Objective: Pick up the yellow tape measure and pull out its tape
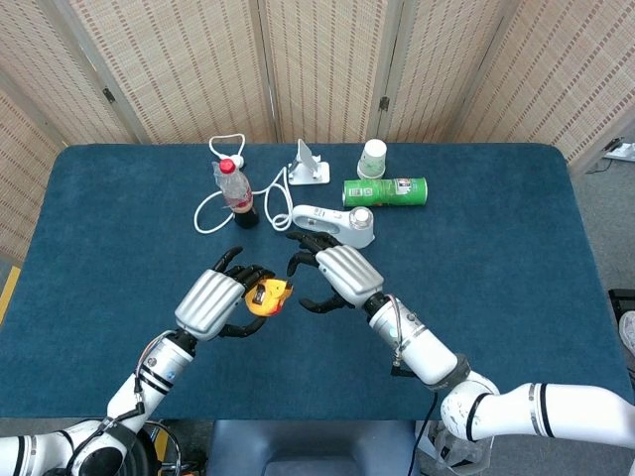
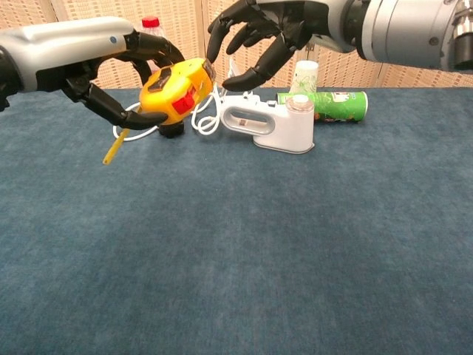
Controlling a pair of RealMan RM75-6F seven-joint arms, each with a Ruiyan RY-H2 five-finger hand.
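The left hand (image 2: 111, 70) holds the yellow tape measure (image 2: 175, 92) up off the blue bench (image 2: 244, 251), its dark fingers (image 2: 151, 48) curled over the top of the case and under it. In the chest view the case shows a red button on its face, and a short yellow strap or tape end (image 2: 117, 146) hangs down from it at a slant — which of the two it is, I cannot tell. From the head view the tape measure (image 1: 266, 297) sits just past the left hand (image 1: 213, 305), between the two hands and above the near middle of the bench.

The right hand (image 2: 259, 33) is beside the tape measure, fingers (image 2: 222, 22) spread and bent, holding nothing; its fingertips lie close to the case's upper right corner, but whether they touch it cannot be told. In the head view this hand (image 1: 337, 278) is just to the right of the case.

Further back on the bench lie a white handheld appliance (image 2: 270, 122) with a loop handle, a green snack can (image 2: 332, 106) on its side, a paper cup (image 2: 303, 76) upright behind the can, and a white stand (image 1: 310, 164). A cola bottle (image 1: 236, 193) with a red cap stands at the left of these — a white cable (image 1: 213, 203) loops around it.
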